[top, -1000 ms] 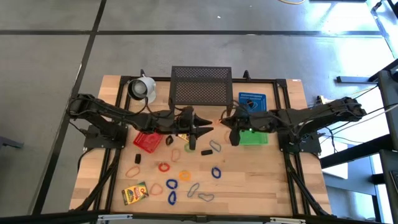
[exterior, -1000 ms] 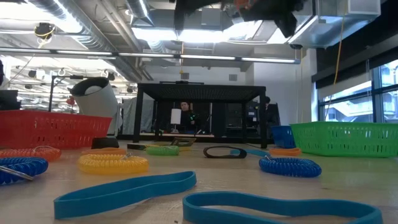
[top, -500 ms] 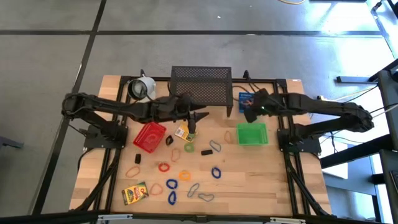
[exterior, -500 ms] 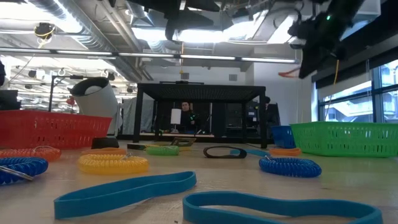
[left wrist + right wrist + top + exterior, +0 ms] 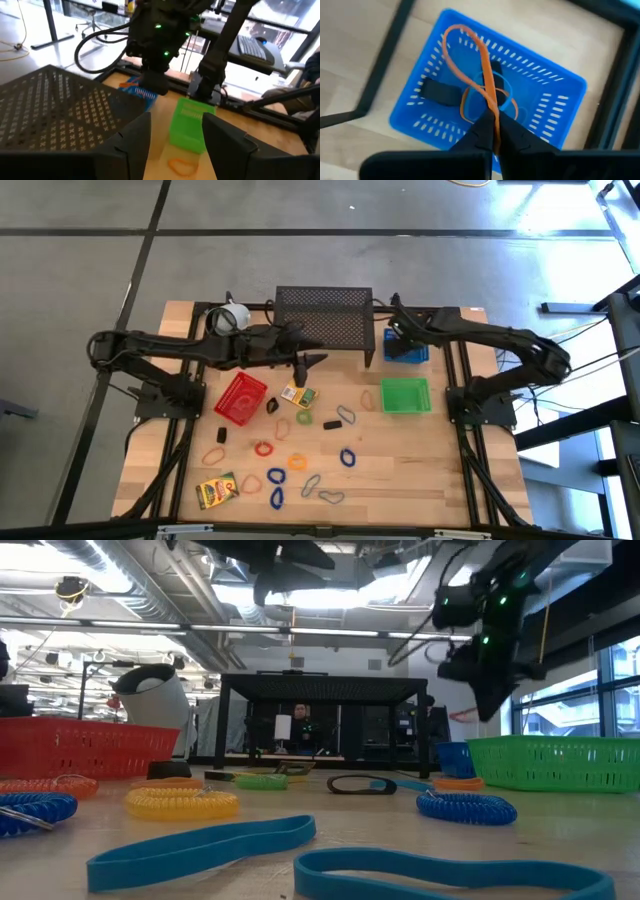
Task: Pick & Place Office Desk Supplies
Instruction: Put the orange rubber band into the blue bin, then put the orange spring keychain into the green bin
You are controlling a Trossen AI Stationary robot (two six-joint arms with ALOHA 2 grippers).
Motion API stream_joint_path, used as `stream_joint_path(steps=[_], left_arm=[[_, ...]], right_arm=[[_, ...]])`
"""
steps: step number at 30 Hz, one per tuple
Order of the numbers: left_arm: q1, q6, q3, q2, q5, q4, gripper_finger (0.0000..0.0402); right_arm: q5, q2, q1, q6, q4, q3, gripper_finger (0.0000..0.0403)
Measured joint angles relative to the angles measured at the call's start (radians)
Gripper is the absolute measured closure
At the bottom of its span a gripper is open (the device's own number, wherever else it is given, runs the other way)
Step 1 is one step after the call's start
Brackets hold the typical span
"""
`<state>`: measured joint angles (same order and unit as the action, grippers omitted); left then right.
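Above blue basket [image 5: 555, 95], right end effector [image 5: 492, 131] pinching orange loop [image 5: 479, 52].

Blue basket [image 5: 406, 345] contents partly arm-hidden.

From above, a light wooden table [image 5: 420, 470] carries a black mesh shelf [image 5: 323, 315] at its far edge, a white mug [image 5: 231, 319] beside it, and red [image 5: 240, 399], green [image 5: 405, 395] and blue [image 5: 404, 344] mesh baskets. The left gripper [image 5: 312, 360] hovers just before the shelf; the right gripper [image 5: 396, 330] hangs over the blue basket. Coloured elastic loops [image 5: 298, 463] and a yellow-green printed box [image 5: 216, 490] lie scattered nearer.
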<state>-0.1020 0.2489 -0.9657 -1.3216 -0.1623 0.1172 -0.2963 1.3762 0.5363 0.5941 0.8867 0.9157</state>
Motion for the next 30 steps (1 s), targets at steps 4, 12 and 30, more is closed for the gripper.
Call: stream_joint_path(steps=[4,12,30], left_arm=[[0.002,0.025,0.000,0.015,0.000,-0.050,0.0227],[0.007,0.133,0.000,0.018,0.000,-0.116,0.0227],[0.165,0.398,0.000,0.018,0.084,-0.526,0.0190]], right_arm=[[0.002,0.065,0.033,0.005,-0.003,0.000,0.0383],[0.005,0.086,0.056,-0.032,-0.003,0.000,0.0291],[0.047,-0.240,0.001,-0.134,0.019,0.000,0.0161]])
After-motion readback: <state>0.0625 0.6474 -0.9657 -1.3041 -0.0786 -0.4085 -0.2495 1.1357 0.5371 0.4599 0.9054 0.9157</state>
